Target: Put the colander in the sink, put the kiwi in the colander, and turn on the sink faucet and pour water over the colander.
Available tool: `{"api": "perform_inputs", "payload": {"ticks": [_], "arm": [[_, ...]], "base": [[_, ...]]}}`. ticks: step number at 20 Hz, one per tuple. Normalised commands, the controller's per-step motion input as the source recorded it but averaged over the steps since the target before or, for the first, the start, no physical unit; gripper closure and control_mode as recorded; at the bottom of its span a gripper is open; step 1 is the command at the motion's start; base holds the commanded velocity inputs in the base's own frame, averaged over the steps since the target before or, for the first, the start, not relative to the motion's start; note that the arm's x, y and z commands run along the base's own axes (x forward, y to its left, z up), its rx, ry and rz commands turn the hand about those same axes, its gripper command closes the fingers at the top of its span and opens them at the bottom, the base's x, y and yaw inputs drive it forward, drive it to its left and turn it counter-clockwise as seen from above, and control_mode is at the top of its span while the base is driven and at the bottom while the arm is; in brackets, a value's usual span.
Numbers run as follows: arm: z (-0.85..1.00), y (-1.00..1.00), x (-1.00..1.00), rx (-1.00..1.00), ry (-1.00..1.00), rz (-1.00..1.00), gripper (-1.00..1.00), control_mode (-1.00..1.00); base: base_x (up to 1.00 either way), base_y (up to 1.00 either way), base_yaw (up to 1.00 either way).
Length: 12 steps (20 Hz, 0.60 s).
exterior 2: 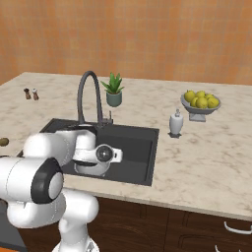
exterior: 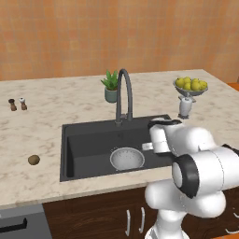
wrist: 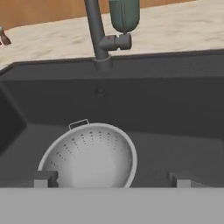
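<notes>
No writing, label, brand, number or sign can be read anywhere — not on the colander, the sink faucet, the small pot behind it, the white bottle or the desk — all surfaces are plain.

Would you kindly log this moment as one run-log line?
colander: in sink, released | claw: open above colander | kiwi: on counter left of sink | faucet: no water visible
</notes>
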Motion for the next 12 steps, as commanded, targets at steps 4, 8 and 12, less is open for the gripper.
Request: {"api": "perform_inputs", "payload": {"ticks": [4, 8, 12], "arm": [[1.00, -0.30, -0.22, 0.00, 0.01, -0.01, -1.00, -1.00], [1.00, -0.43, -0.28, 0.00, 0.08, -0.03, -1.00, -1.00], [1.00, -0.42, -0.36, -0.05, 0.20, -0.04, -1.00, -1.00]], "base": [[0.00, 0.00, 0.00], [0.00, 0.00, 0.00], [0.00, 0.00, 0.00]]}}
